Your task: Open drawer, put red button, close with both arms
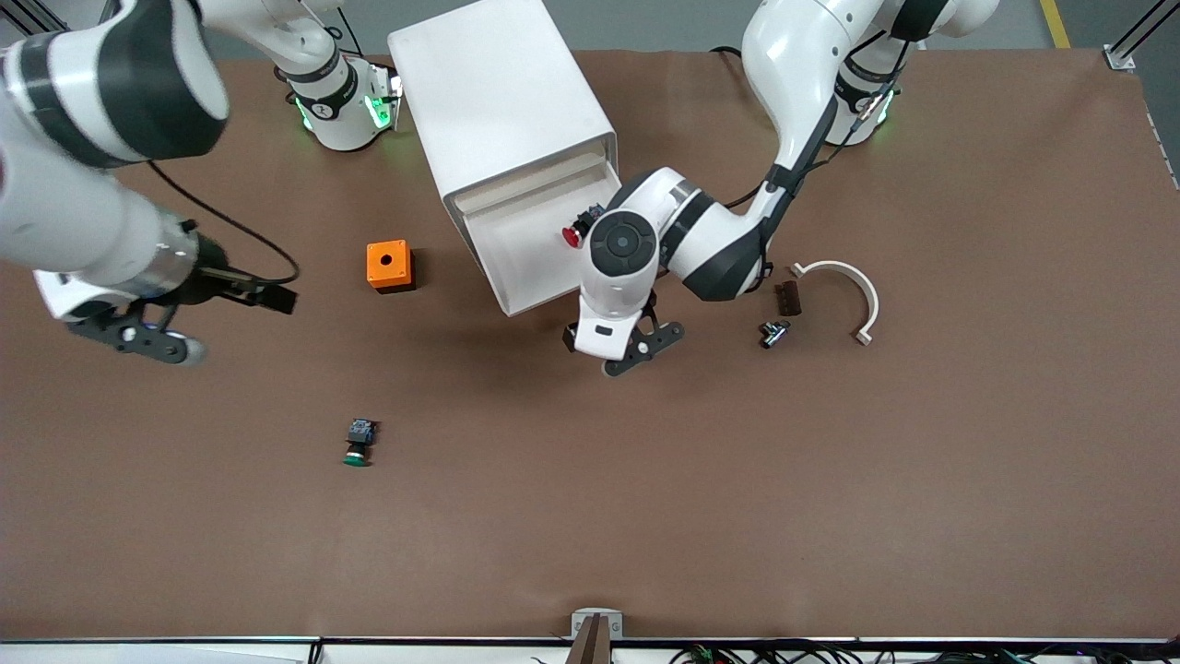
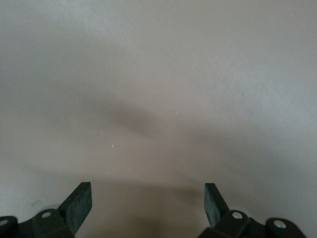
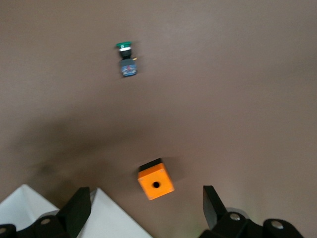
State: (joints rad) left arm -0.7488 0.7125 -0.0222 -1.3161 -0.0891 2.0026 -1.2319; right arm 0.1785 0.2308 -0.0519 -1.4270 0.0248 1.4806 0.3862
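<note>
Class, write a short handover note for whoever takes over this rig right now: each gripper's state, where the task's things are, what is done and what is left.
Left gripper: open, empty, over the table just in front of the open drawer.
Right gripper: open, empty, over the table toward the right arm's end; that arm is moving.
Red button: lying inside the drawer.
Done: drawer opened, button placed in it.
Left: close the drawer with both arms.
Leave alone: green button, orange box.
</note>
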